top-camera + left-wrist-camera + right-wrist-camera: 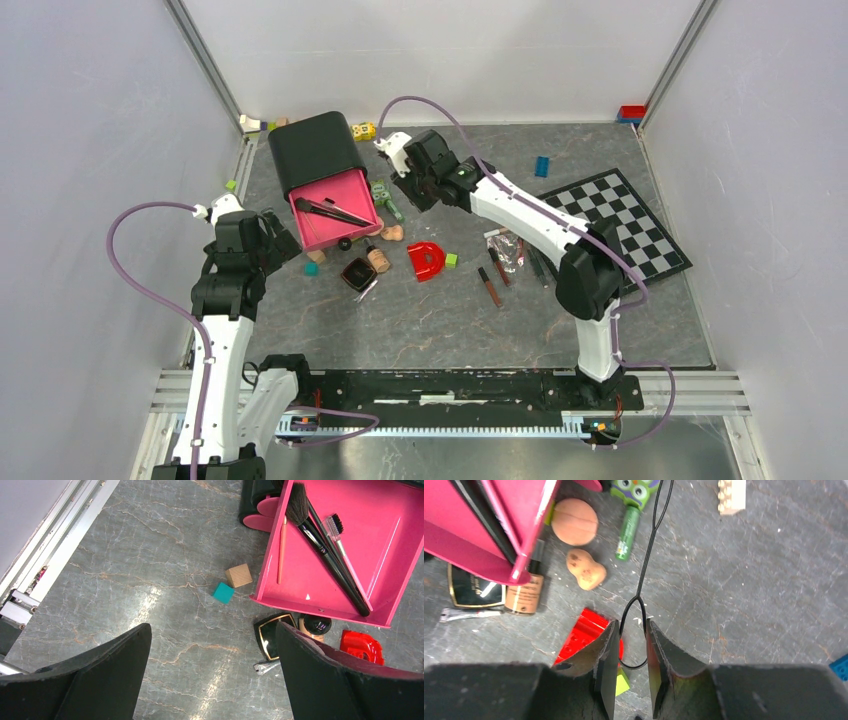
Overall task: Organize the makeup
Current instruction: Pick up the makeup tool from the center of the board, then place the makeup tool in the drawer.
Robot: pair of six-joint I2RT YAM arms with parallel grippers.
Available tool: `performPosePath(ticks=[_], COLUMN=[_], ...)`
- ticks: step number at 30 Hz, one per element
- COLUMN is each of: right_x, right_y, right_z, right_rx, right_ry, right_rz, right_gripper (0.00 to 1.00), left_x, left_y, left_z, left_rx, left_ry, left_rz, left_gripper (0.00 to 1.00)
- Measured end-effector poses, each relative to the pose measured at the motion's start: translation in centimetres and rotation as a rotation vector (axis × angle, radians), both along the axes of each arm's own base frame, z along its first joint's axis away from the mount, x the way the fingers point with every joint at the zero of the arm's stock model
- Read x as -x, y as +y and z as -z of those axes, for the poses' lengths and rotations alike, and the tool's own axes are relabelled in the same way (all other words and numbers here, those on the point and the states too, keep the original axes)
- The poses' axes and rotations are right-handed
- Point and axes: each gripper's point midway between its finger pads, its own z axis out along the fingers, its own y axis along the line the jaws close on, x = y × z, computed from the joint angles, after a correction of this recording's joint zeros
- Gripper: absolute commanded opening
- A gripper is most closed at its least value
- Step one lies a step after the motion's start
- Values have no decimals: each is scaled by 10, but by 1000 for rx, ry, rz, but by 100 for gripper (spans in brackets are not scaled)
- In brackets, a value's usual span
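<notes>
Right gripper [632,635]: jaws narrow, with a thin black wire loop [639,597] between them touching both inner faces. I read this as a hold. Left gripper [212,627]: jaws wide, nothing between them, above the table [150,555] beside the pink tray [395,555].

Makeup locations: brushes [325,555] lie in the pink tray. The square black compact [270,636], beige bottle [524,594] and peach sponges [574,521] sit just beside its near edge. The slim tubes [490,286] lie well apart, to the right.

Handling, as I judge it:
- Compact: rigid, flat and slick. Grip across opposite edges.
- Bottle: round, likely to roll. Grip mid-body.
- Sponges: soft and light, they will compress. Close gently on the widest part.
- Tubes: thin, prone to roll. Grip at mid-length.

Limits of view: the loop's far end leaves the right wrist picture, so I cannot identify it. The tray rim hides part of the bottle there. The tray cuts off the compact's corner
</notes>
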Motion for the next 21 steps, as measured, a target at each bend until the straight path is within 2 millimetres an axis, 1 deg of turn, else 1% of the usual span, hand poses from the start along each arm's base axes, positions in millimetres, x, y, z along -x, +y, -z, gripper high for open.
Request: performPosePath(ticks=[2, 5, 12, 15, 16, 19, 21], right_x=[4, 12, 39, 50, 52, 57, 60], right_y=[10, 23, 50, 66, 73, 94, 106], right_z=[-10, -20, -24, -35, -42, -59, -65], right_rx=[-8, -14, -13, -26, -34, -62, -80], right_ry=[-19, -42, -55, -83, -100, -150, -174], right_rz=[-25, -67, -184, -238, -257, -305, -337], right_gripper=[32, 32, 34, 35, 35, 36, 37], left_x=[0, 0, 0, 0, 0, 0, 0], left_y=[0, 0, 0, 0, 0, 0, 0], left_z=[0, 0, 0, 0, 0, 0, 0], left_rx=[0, 0, 0, 0, 0, 0, 0], left_ry=[0, 0, 0, 0, 0, 0, 0], left_rz=[0, 0, 0, 1, 0, 0, 0], left_gripper=[100, 100, 100, 100, 100, 100, 100])
